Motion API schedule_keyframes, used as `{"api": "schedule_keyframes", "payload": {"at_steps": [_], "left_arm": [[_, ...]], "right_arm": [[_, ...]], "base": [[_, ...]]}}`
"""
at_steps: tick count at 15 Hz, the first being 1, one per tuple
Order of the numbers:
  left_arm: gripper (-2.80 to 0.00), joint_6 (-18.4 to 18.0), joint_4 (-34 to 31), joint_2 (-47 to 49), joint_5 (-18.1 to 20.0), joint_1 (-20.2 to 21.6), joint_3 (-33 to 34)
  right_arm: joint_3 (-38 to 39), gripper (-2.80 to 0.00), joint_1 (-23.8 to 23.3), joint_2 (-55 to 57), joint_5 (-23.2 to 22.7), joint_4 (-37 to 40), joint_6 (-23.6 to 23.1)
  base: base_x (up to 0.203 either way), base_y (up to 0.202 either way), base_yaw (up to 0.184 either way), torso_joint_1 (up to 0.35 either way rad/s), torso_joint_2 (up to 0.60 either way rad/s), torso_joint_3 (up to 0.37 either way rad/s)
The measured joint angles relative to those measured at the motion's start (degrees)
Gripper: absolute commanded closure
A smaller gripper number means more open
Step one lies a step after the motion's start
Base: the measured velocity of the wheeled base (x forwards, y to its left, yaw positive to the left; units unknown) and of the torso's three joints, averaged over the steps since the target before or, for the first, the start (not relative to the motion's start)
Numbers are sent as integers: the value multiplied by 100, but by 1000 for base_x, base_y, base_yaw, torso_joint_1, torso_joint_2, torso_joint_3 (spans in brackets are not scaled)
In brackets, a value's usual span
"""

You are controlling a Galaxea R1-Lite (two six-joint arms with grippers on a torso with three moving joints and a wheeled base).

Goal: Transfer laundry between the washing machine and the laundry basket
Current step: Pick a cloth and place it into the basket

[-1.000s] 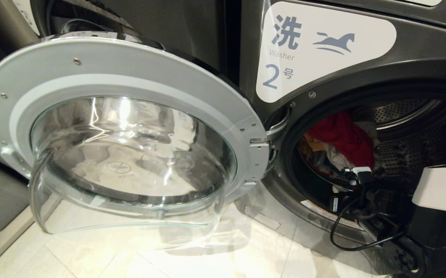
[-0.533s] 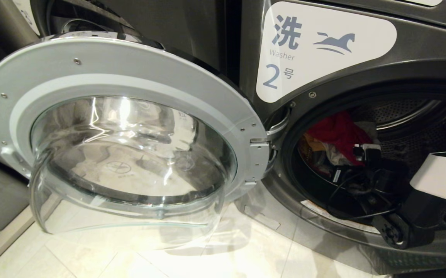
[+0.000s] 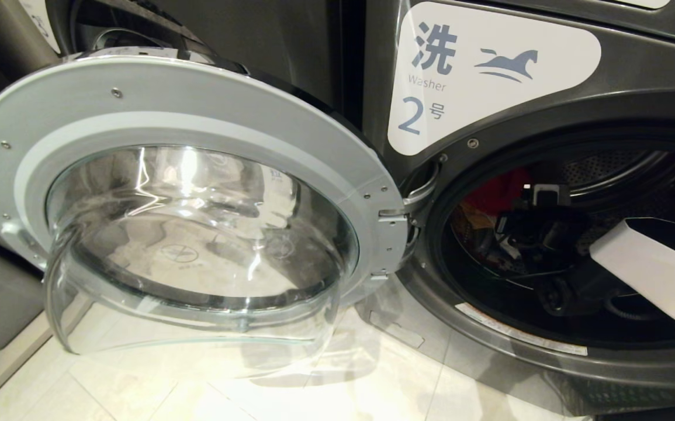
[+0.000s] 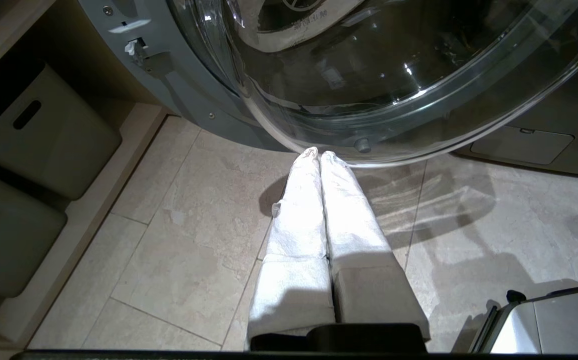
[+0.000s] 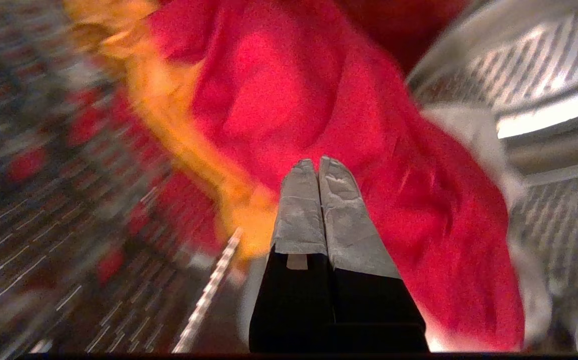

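Before the washing machine (image 3: 489,76), the one whose white label carries a blue 2 and a horse mark, pale stone tiles (image 3: 325,386) run up to its dark grey front. Its round door (image 3: 185,193) stands swung fully open to the left of the drum mouth, the bulging glass bowl hanging over the tiles and filling much of the room on that side. Left of the door, grey storage bins (image 4: 33,130) sit in a low wooden shelf at floor level. The drum mouth itself is unblocked along its lower rim. Inside it lies the laundry (image 5: 319,100), a red garment with an orange-yellow piece beside it and a strip of white at its far edge, heaped against the perforated drum wall (image 5: 549,65). The right gripper (image 5: 317,162) is inside the drum, its two taped fingers pressed together with nothing between them, tips close over the red cloth. The left gripper (image 4: 318,154) hangs low over the tiles just under the door's glass, fingers likewise pressed together and empty.
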State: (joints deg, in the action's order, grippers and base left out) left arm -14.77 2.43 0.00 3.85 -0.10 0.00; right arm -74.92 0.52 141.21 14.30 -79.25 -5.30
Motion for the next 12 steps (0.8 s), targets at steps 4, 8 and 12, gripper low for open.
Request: {"api": "schedule_keyframes", "payload": {"at_steps": [4,8,12], "left_arm": [[0,0,0,0,0,0,0],[0,0,2,-2,0,0,0],[0,0,0,0,0,0,0]], "right_arm": [[-1746,0,-384,557,12,1383,-169],[-3109,0,-695,917,16,2908,-131],[-3486,-280,-831,1086,-5,4068,394]], "base": [[0,0,0,0,0,0],[0,0,0,0,0,0],[0,0,0,0,0,0]]}}
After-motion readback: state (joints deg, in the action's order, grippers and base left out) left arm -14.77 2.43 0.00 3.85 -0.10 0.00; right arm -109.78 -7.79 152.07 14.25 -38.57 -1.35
